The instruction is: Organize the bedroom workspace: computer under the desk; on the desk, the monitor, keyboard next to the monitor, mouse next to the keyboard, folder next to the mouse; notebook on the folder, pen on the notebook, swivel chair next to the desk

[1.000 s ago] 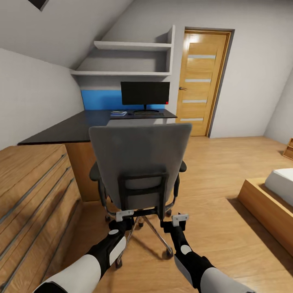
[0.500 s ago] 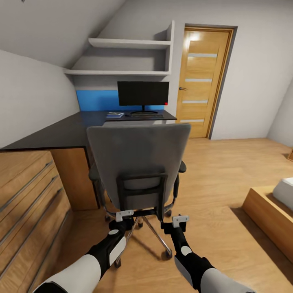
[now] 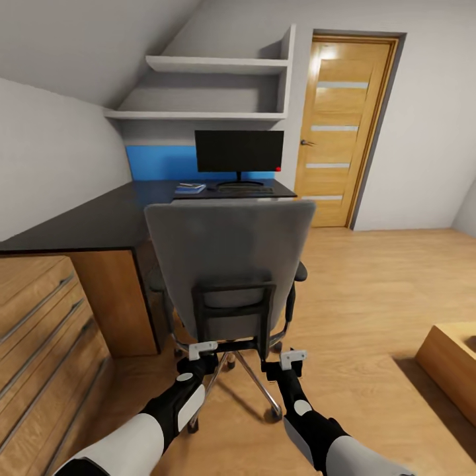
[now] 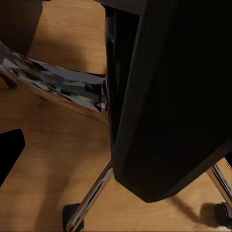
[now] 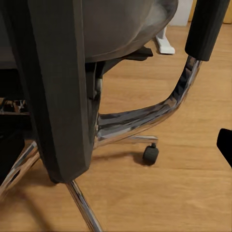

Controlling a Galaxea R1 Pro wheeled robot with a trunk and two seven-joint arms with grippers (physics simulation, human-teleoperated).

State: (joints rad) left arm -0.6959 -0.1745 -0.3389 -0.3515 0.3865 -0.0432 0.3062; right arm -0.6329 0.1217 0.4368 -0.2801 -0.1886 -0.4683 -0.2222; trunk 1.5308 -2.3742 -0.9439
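Observation:
The grey swivel chair (image 3: pixel 228 254) stands right in front of me, its back toward me, close to the black desk (image 3: pixel 109 218). At the desk's far end are the black monitor (image 3: pixel 239 151), the keyboard (image 3: pixel 246 190) before it, and the blue folder (image 3: pixel 190 190) to its left with something thin on top. The mouse, notebook and pen are too small to tell apart, and the computer is hidden. My left gripper (image 3: pixel 209 355) and right gripper (image 3: pixel 283 363) sit low at the chair's black back frame (image 5: pixel 58 96). Each wrist view shows a finger (image 4: pixel 9 154) (image 5: pixel 225 145) standing well off that frame.
A light wooden drawer unit (image 3: pixel 39 330) fills the left foreground beside the desk. White wall shelves (image 3: pixel 211 89) hang over the monitor, with an oak door (image 3: pixel 344 129) to their right. A wooden bed corner (image 3: pixel 453 360) juts in at the right. The chair's chrome spokes and casters (image 5: pixel 151 154) spread over the floor.
The whole view has shifted: drawer unit and bed slide outward and down, desk and door come nearer. The chair stays in the same place before both grippers, travelling with me.

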